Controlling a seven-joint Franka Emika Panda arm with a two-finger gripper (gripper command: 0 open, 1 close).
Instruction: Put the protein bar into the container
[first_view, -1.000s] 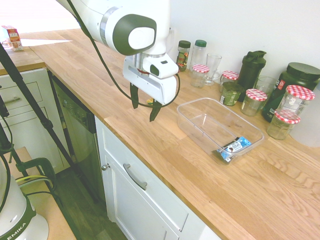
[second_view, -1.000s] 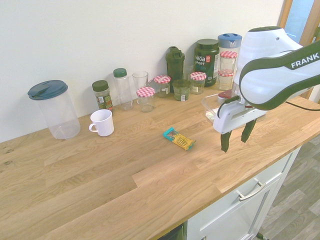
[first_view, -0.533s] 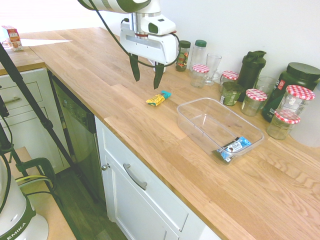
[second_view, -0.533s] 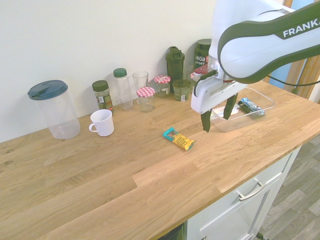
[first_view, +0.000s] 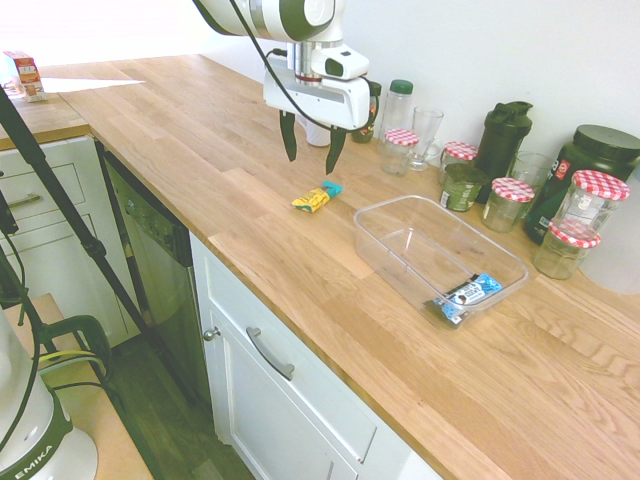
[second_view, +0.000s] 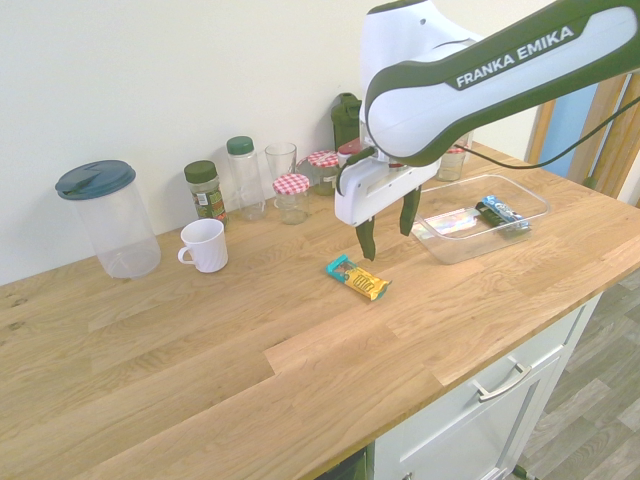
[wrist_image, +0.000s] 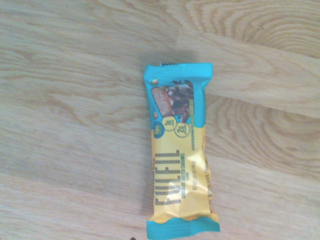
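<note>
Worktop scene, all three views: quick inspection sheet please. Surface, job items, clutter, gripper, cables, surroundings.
Surface: wooden worktop, no spills seen.
Job's things: protein bar lies flat on the wood, outside the container; the container stands apart from it and holds only a blue wrapped bar.
Clutter: checked-lid jars, dark shaker bottle and glasses along the wall; white mug and lidded jug further along.
Gripper: gripper open, above the protein bar, holding nothing.
Cables: nothing seen on the worktop.
Surroundings: white cabinet drawer below; plain wall behind.

Protein bar (wrist_image: 179, 160) yellow wrapper, teal ends; container (first_view: 400, 262) clear; jar lids (first_view: 601, 184) red-checked.
</note>
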